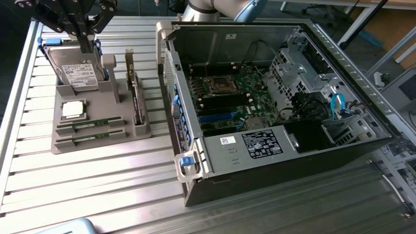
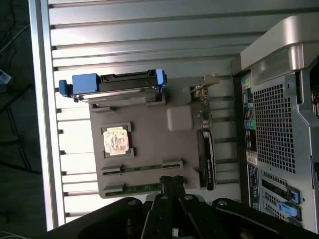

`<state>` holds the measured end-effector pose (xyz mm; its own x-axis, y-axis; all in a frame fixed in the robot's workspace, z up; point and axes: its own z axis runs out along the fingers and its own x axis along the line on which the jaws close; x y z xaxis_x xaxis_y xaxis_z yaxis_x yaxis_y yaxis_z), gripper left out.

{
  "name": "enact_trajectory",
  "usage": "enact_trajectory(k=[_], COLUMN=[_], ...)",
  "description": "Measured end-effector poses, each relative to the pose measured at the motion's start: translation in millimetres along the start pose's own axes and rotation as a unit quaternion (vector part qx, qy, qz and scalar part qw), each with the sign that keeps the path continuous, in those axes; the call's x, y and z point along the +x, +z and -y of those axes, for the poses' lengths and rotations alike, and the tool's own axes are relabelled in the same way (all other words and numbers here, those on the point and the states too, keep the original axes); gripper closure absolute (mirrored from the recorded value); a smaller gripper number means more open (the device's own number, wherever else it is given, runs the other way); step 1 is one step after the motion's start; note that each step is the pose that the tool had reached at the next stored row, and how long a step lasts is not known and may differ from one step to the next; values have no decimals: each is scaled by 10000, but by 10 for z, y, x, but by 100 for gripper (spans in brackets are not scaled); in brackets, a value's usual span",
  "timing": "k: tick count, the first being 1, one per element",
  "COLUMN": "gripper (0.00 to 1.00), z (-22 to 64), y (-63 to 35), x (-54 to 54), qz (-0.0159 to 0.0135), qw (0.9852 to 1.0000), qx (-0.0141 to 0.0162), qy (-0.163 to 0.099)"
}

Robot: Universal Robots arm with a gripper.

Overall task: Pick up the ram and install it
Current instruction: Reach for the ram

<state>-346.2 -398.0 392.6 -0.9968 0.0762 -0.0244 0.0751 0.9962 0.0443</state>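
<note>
Two ram sticks lie in slots at the front of the grey holder tray [image 1: 97,146]: ram [image 1: 87,125] and a second ram [image 1: 87,138], both thin and green. The wrist view shows the same pair, ram [image 2: 142,169] and the second ram [image 2: 139,188]. My gripper [image 1: 86,46] hangs well above the tray, over the hard drive [image 1: 78,72] at its far end. Its black fingers [image 2: 168,183] are shut together with nothing between them. The open computer case [image 1: 279,92] lies at the exterior view's right, motherboard [image 1: 237,95] exposed.
On the tray also sit a square silver CPU [image 1: 73,109], a hard drive with blue rails [image 2: 117,87] and an upright expansion card [image 1: 135,97]. The case's rear panel [image 2: 274,124] stands close beside the tray. The slatted metal table [image 1: 97,195] runs to an edge at the left.
</note>
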Motion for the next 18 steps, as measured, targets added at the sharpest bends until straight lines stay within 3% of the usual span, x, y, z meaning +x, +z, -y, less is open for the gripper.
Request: enact_trajectory(k=[10,18], gripper=[89,89], z=[5,19], y=[-2,-7], x=[66,250], qz=[0,0], qw=[10000,10000], qx=[0,0], qy=[0,0])
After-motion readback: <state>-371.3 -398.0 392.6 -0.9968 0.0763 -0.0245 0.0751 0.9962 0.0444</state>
